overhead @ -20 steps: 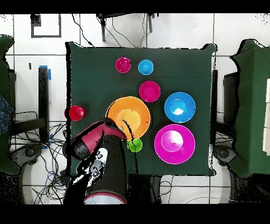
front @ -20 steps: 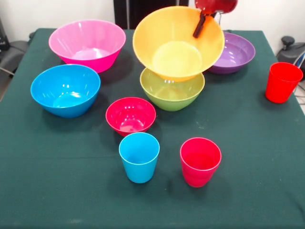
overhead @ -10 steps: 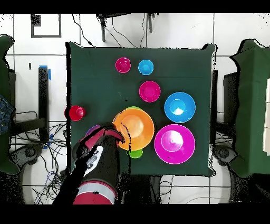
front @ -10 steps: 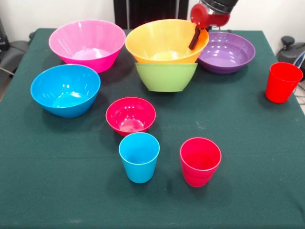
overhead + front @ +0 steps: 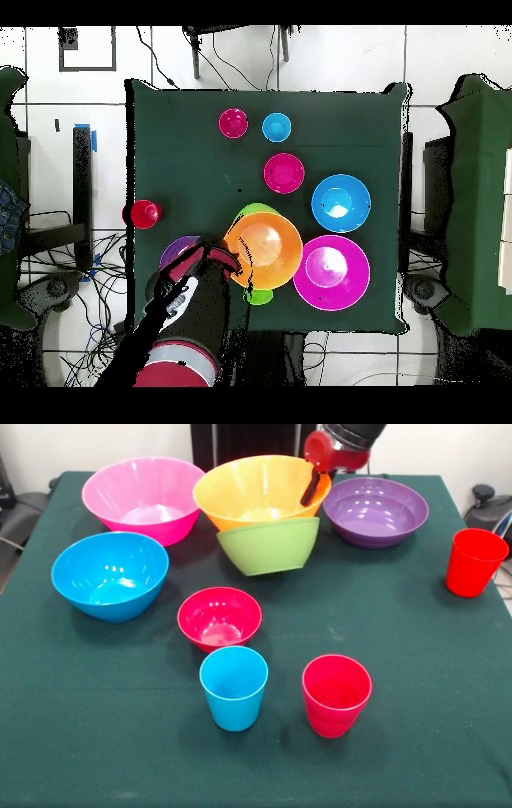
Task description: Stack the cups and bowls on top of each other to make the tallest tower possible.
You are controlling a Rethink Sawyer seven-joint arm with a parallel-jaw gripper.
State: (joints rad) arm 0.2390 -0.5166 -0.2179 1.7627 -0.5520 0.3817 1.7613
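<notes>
The hand (image 5: 310,486) pinches the rim of the orange bowl (image 5: 256,492), one dark finger (image 5: 309,488) lying down the inside wall at the bowl's right edge in the front view. The orange bowl sits nested in the lime green bowl (image 5: 270,546), which is tilted, its right side higher than its left. Together they stand between the pink bowl (image 5: 144,498) and the purple bowl (image 5: 374,510), with the orange rim close beside the pink one.

Nearer the camera on the green surface (image 5: 416,664) rest the blue bowl (image 5: 110,575) and the small red bowl (image 5: 218,618), both upright. In front of the red bowl stand the sky blue cup (image 5: 234,687) and a red cup (image 5: 336,694), side by side and apart. The second red cup (image 5: 474,562) stands alone well off to the right, near the surface's edge.

From overhead the orange bowl (image 5: 264,249) covers most of the green one, only a sliver of lime rim showing at its edge. A small lime green round shape (image 5: 259,295) shows just beside the orange bowl toward the robot; it may be the lime green cup, but that cannot be told for certain.
</notes>
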